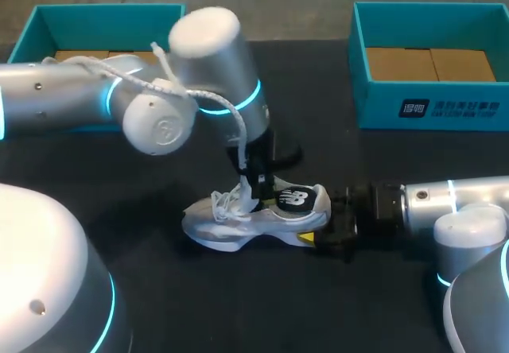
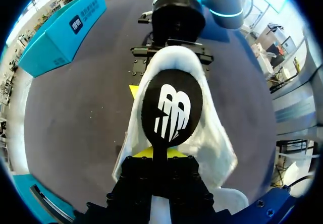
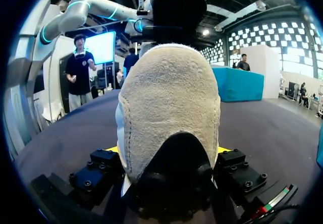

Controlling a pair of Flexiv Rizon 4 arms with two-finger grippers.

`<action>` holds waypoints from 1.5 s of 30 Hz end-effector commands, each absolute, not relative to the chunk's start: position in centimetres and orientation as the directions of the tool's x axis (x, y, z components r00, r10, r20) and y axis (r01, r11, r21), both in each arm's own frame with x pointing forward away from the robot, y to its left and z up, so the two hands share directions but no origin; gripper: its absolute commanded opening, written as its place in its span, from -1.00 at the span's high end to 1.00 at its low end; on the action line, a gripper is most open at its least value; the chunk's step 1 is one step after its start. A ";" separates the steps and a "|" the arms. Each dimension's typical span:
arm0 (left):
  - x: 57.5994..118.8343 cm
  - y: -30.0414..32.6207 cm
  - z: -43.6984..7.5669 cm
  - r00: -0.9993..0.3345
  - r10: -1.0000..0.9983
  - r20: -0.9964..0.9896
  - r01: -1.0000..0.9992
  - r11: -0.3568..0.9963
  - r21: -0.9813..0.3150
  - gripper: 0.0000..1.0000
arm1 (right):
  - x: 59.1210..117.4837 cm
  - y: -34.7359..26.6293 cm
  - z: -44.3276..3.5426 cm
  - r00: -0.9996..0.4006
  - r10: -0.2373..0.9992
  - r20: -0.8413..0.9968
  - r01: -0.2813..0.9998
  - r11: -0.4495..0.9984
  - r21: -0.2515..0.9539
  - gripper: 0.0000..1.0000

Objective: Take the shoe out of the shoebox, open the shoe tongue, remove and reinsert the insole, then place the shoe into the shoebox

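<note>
A white sneaker [image 1: 238, 226] stands on its sole in the middle of the dark table. Its black insole [image 1: 296, 199] with a white logo sticks up out of the shoe's opening. My left gripper [image 1: 258, 184] comes straight down from above. In the left wrist view it [image 2: 154, 156] is shut on the narrow end of the insole [image 2: 171, 108]. My right gripper [image 1: 326, 226] comes in from the right at table height. Its fingers press the shoe's suede heel [image 3: 169, 103] from both sides, so my right gripper [image 3: 169, 153] is shut on the shoe.
A teal shoebox [image 1: 429, 106] with a cardboard floor stands at the back right. A second teal box [image 1: 103, 15] stands at the back left, partly behind my left arm. Bare dark tabletop lies in front of the shoe.
</note>
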State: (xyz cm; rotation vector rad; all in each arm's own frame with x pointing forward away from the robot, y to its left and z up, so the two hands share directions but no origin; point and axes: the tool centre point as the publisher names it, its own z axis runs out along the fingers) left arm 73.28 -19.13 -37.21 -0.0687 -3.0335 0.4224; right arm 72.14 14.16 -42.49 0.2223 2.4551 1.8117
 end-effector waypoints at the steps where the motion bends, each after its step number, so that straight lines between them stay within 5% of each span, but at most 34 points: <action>1: 73.1 -17.9 -36.5 -0.994 0.067 0.086 0.034 0.942 -0.334 1.00 | 72.0 14.3 -42.5 -0.986 0.165 0.020 0.069 0.295 0.953 1.00; 23: 71.8 -18.8 -34.8 -0.976 0.156 0.153 0.080 0.906 -0.415 1.00 | 72.0 14.3 -42.5 -0.986 0.165 0.020 0.069 0.295 0.953 1.00; 24: 71.7 -18.9 -34.7 -0.976 0.158 0.147 0.084 0.906 -0.415 0.95 | 72.0 14.3 -42.5 -0.986 0.165 0.020 0.069 0.295 0.953 1.00; 27: 71.7 -19.2 -34.6 -0.979 0.154 0.134 0.089 0.912 -0.401 0.27 | 72.0 14.3 -42.5 -0.986 0.165 0.020 0.069 0.295 0.953 1.00; 45: 71.2 -19.2 -34.6 -0.986 0.160 0.052 0.131 0.924 -0.360 0.04 | 72.0 14.3 -42.5 -0.986 0.165 0.020 0.069 0.295 0.953 1.00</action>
